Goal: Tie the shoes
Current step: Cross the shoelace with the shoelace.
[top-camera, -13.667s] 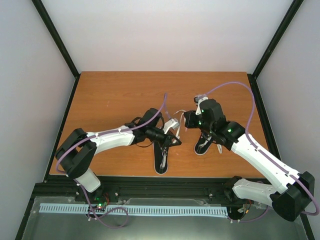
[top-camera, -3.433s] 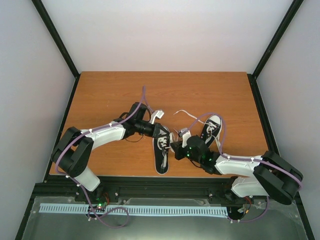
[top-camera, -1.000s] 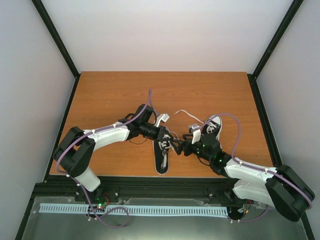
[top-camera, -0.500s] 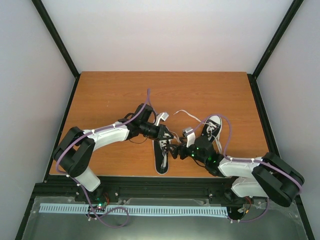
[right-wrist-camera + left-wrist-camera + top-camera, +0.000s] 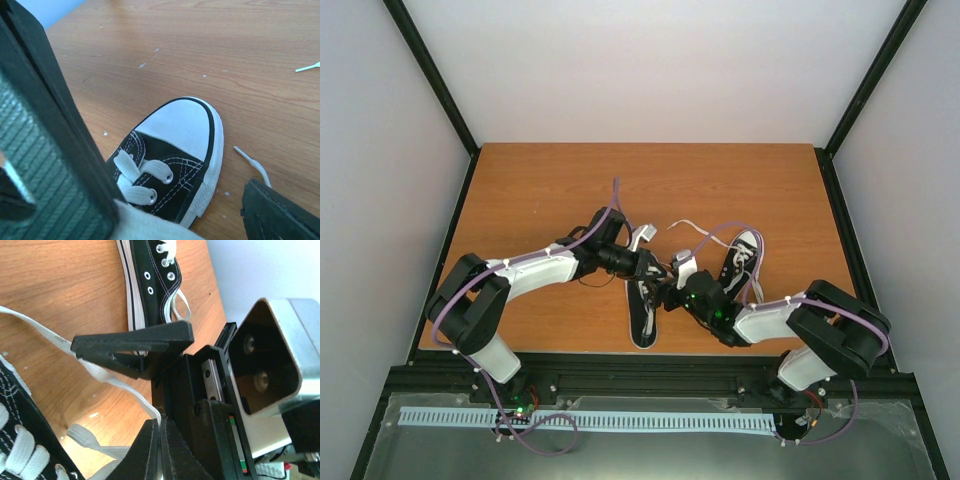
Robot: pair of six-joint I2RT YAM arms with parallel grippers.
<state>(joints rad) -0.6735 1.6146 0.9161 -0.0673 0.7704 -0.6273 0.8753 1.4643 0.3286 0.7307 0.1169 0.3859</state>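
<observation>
we see an orange-brown wooden desk [image 5: 550, 180] enclosed by plain white walls [image 5: 650, 60], black frame posts [image 5: 430, 75] at the corners, in even light.

The left shoe [image 5: 642, 320] and the right shoe [image 5: 744, 252] are finished in black canvas with white stitching. White is used for the toe caps, the laces [image 5: 131, 170] and the soles, which are marked by a thin black stripe. The table [image 5: 540, 190] is surfaced in orange-brown wood grain, flecked with pale specks. The left arm [image 5: 540, 272] and right arm [image 5: 765, 322] are cased in white with black joints. Purple cables [image 5: 616, 195] are fitted. The frame [image 5: 430, 70] is black, the walls [image 5: 650, 60] pale grey.
</observation>
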